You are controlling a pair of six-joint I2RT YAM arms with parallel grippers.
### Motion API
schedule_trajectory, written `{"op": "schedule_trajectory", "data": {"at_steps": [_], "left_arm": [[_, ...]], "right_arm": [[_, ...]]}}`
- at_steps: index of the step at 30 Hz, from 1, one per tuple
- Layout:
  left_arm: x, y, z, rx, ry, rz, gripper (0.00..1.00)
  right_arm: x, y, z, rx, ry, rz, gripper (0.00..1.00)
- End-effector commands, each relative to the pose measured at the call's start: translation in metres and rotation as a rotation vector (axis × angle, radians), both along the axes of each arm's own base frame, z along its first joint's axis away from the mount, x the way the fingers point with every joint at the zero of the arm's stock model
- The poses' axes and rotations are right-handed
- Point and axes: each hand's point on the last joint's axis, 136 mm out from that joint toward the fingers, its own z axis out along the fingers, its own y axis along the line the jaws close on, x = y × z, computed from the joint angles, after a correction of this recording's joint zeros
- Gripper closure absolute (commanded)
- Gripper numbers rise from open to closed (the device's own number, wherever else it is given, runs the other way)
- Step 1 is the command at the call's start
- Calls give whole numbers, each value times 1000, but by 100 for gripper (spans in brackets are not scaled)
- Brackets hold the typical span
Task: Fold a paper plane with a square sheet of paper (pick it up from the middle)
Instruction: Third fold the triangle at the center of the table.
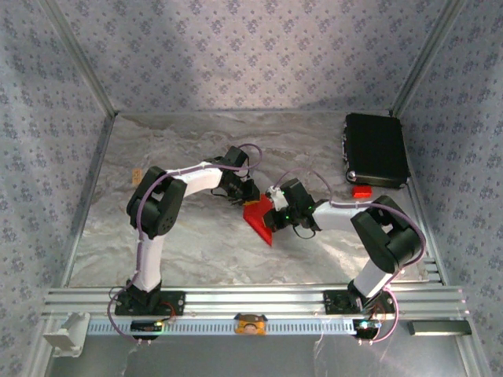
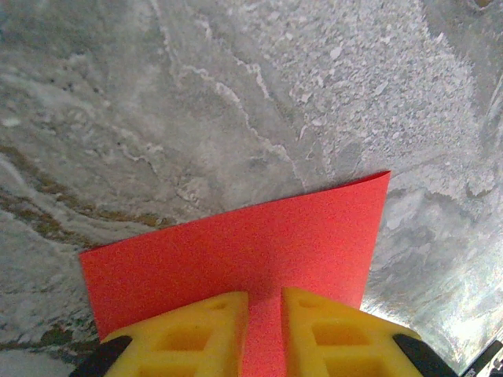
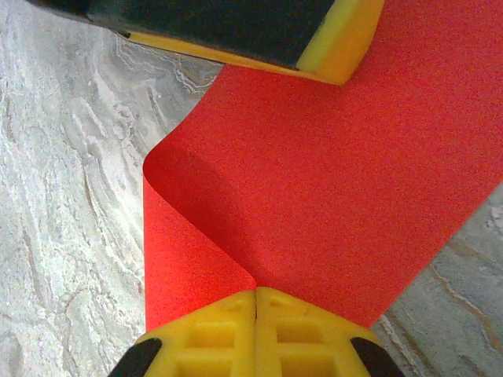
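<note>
The square sheet of paper (image 1: 259, 220) is bright red and lies mid-table between both grippers. My right gripper (image 3: 256, 292) is shut on its near edge, and the paper (image 3: 338, 196) curls over into a soft fold to the left of the fingers. In the top view the right gripper (image 1: 273, 208) sits at the sheet's right side. My left gripper (image 2: 265, 297) rests its tips on the flat paper (image 2: 259, 236), jaws a narrow gap apart with red showing through. One of its fingers (image 3: 338, 47) lies across the far part of the sheet. From above, the left gripper (image 1: 245, 196) is at the sheet's upper left.
A black case (image 1: 376, 149) lies at the back right, with a small chunky red piece (image 1: 361, 191) just in front of it. An aluminium rail (image 1: 251, 300) runs along the near edge, and patterned walls close in the marbled table (image 1: 181, 243).
</note>
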Motion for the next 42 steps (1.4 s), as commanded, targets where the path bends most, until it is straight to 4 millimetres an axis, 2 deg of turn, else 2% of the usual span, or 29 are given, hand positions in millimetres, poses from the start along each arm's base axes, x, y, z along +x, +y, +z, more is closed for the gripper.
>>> {"op": "schedule_trajectory", "data": {"at_steps": [1, 17, 27, 36, 42], "left_arm": [[-17, 13, -21, 93, 61, 6, 80], [-19, 11, -23, 93, 63, 3, 80], [-19, 11, -23, 92, 63, 2, 80], [-18, 10, -22, 91, 60, 2, 80], [-18, 11, -22, 93, 58, 5, 80]], "right_arm": [[7, -3, 3, -23, -14, -4, 100], [11, -5, -2, -40, -5, -16, 100], [3, -6, -10, -58, 20, -16, 100], [0, -5, -9, -56, 19, -18, 100], [-4, -3, 4, -42, 6, -15, 100]]}}
